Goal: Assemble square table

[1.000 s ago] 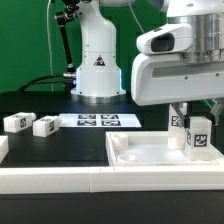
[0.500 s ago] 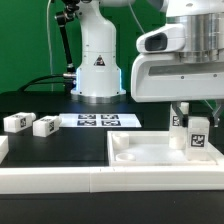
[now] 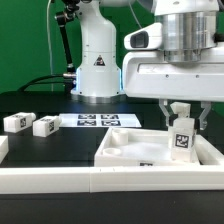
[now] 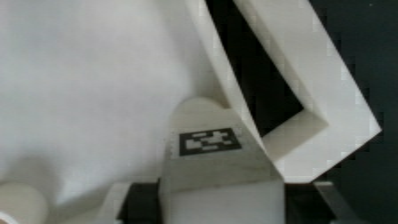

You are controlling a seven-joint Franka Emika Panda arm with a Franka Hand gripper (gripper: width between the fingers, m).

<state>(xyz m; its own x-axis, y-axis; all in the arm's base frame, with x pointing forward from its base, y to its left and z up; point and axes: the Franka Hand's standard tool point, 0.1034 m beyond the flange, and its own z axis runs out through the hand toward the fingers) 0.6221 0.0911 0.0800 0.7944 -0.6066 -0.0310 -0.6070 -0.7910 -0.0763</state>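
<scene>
My gripper is shut on a short white leg with a black-and-white tag. It holds the leg upright over the right part of the white square tabletop slab. I cannot tell whether the leg's foot touches the slab. In the wrist view the tagged leg sits between my dark fingers, with the slab's white surface beyond it. Two more tagged legs lie on the black table at the exterior view's left.
The marker board lies flat in front of the arm's white base. A long white rail runs along the front of the black surface. In the wrist view an angled white strip borders the slab.
My gripper and the held leg have moved toward the exterior view's left. The slab has shifted left with them. The two loose legs have not moved.
</scene>
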